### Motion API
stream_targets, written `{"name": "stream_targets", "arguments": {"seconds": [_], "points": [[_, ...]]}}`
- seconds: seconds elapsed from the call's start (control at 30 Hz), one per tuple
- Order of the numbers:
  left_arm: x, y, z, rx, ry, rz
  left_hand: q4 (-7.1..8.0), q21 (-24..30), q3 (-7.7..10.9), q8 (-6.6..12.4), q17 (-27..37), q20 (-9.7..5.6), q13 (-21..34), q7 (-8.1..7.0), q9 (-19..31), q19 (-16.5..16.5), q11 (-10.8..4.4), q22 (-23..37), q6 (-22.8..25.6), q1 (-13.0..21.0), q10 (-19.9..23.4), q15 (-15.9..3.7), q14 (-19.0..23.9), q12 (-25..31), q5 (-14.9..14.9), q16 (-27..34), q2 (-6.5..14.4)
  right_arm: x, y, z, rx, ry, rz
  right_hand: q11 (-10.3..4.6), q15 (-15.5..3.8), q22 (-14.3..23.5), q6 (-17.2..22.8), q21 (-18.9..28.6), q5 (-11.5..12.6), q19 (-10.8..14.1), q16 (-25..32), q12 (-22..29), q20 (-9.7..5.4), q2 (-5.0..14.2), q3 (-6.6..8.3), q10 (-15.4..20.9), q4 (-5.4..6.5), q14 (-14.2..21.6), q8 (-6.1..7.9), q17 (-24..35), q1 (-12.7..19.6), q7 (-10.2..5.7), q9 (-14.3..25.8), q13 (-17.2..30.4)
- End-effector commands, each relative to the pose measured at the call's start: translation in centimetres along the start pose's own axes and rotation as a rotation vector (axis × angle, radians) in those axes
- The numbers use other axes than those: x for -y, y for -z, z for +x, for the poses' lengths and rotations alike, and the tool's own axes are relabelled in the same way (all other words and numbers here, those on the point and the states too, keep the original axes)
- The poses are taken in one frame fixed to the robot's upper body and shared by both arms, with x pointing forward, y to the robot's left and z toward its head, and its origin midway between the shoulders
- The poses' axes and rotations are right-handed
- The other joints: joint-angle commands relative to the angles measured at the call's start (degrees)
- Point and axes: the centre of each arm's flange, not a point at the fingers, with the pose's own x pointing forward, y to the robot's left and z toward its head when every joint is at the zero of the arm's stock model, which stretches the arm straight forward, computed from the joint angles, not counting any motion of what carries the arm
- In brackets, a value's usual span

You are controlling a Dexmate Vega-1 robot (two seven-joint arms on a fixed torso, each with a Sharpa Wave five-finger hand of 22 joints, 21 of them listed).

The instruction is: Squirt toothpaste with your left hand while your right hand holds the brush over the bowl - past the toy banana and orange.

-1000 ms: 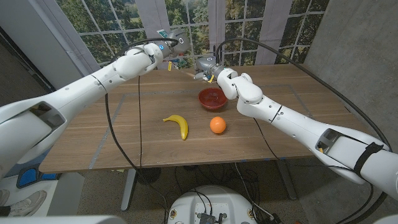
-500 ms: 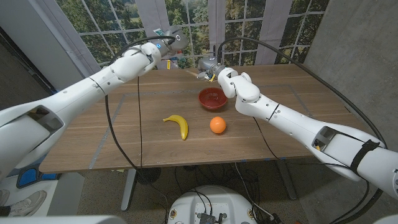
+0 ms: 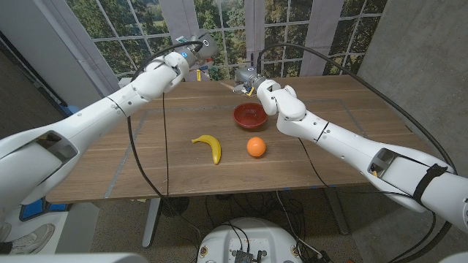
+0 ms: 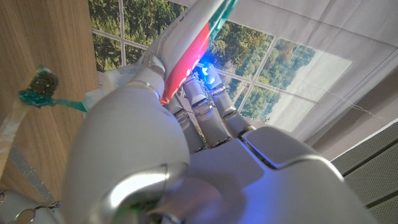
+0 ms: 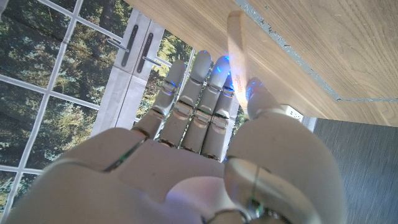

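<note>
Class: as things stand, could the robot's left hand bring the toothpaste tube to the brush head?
Probably yes. The left hand grips the toothpaste tube raised beside the toothbrush held in the right hand, with only open air between them.

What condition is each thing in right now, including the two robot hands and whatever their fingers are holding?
Left hand: raised beyond the table's far edge, gripping the toothpaste tube.
Toothpaste tube: held in the left hand's fingers.
Right hand: raised near the bowl, holding the toothbrush.
Toothbrush: held, green paste on its bristles.
Bowl: upright on the table, looks empty.
Toy banana: lying on the table, untouched.
Toy orange: resting on the table, untouched.
</note>
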Motion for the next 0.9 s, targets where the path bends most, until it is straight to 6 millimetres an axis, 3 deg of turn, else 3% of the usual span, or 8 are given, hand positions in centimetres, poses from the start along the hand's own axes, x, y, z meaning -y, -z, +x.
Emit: {"name": "stream_targets", "arguments": {"seconds": [0.03, 0.6, 0.9], "points": [[1.3, 1.4, -0.2, -0.146, 0.073, -0.189, -0.14, 0.30, 0.59, -0.15, 0.12, -5.65, -0.06, 0.56, 0.09, 0.20, 0.13, -0.08, 0.04, 1.19, -0.23, -4.30, -0.03, 0.05, 0.30, 0.14, 1.23, 0.5, -0.7, -1.1, 0.028, 0.018, -0.003, -2.17, -5.21, 0.09, 1.50, 0.35, 0.20, 0.01, 0.02, -0.16, -4.27, 1.21, 3.81, 2.51, 1.19, 0.43, 0.07, 0.08, 1.24, -0.60, 0.09, -0.03], [0.7, 2.2, -0.6, -0.094, 0.136, -0.456, -0.28, 0.48, 0.84, -0.22, 0.15, -5.53, -0.19, 0.66, 0.02, 0.27, 0.17, -0.13, 0.33, 1.24, -0.10, -4.30, 0.04, 0.23, 0.40, 0.23, 1.15, 1.2, -0.5, -1.7, -0.025, 0.099, 0.017, -2.25, -5.24, 0.08, 1.60, 0.43, 0.21, -0.01, 0.10, -0.10, -4.26, 1.18, 3.83, 2.50, 1.16, 0.54, -0.10, 0.13, 1.26, -0.56, -0.06, 0.38], [0.7, 1.9, -1.3, -0.124, 0.113, -0.346, -0.29, 0.54, 0.95, -0.36, 0.15, -5.53, -0.31, 0.75, -0.01, 0.25, 0.18, -0.14, 0.21, 1.26, -0.10, -4.29, 0.03, 0.24, 0.44, 0.25, 1.14, 1.3, -0.1, -2.0, -0.037, 0.102, 0.030, -2.23, -5.21, 0.08, 1.53, 0.47, 0.20, -0.03, 0.11, -0.33, -4.25, 1.18, 3.82, 2.53, 1.20, 0.53, -0.18, 0.14, 1.21, -0.58, -0.02, 0.14]]}}
